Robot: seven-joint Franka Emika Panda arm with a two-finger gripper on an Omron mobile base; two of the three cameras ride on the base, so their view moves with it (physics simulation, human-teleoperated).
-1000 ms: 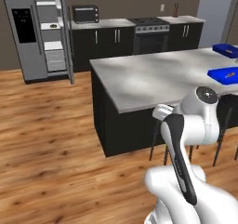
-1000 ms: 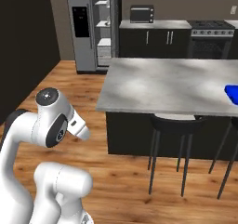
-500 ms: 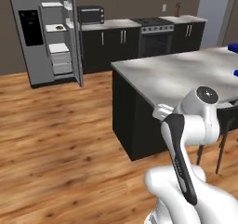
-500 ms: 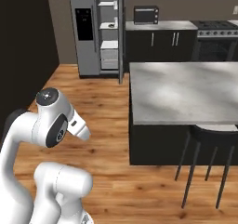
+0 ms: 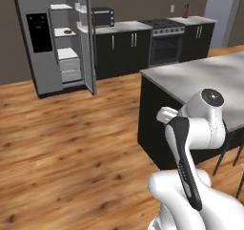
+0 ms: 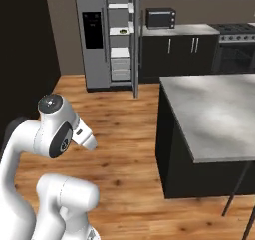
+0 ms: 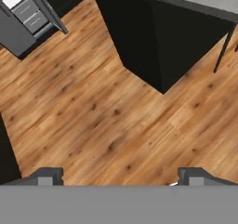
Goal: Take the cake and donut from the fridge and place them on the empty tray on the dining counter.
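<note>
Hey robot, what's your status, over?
Jaws open, holding nothing, over wood floor. Fridge door open, far across the room. Dining counter beside me. Floor between looks clear.

Even soft rendered light, faint counter shadows (slightly blurry), no glare

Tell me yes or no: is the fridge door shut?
No. The fridge has one door swung open, with its white shelves and drawers showing inside.

One fridge [image 5: 52,43] at 11 o'clock, door open, three white shelves, two drawers. One microwave [image 5: 102,17] at 12. One oven range [image 5: 166,45] at 1. One dining counter [image 5: 200,76] at 3. One gripper [image 7: 121,175], two fingertips [image 7: 46,175], wide apart.
</note>
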